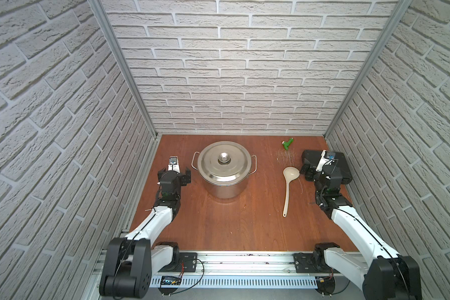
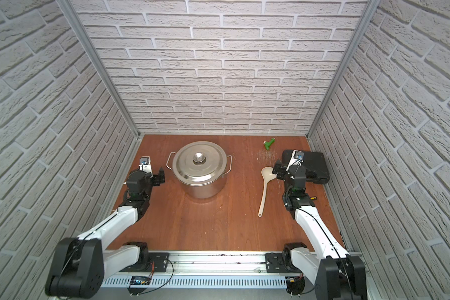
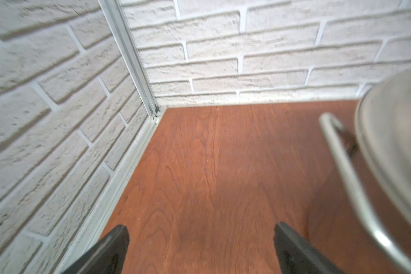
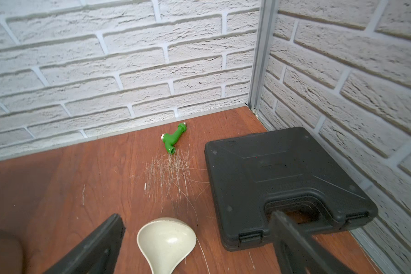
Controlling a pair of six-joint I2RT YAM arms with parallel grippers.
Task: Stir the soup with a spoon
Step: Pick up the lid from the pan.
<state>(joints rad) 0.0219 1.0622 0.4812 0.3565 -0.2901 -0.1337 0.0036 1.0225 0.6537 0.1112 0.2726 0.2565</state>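
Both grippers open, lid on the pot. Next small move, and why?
Probably bring the left gripper over the knob of the lid to lift it off. The lid covers the pot, so stirring is blocked; that gripper is open, beside the pot. The ladle lies on the table by the open right gripper.

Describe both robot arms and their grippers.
The left arm and right arm have white link shells, black joint housings and a thin black cable along each link. The left gripper and right gripper have flat matte-black fingers. A small white camera mount sits at each wrist.
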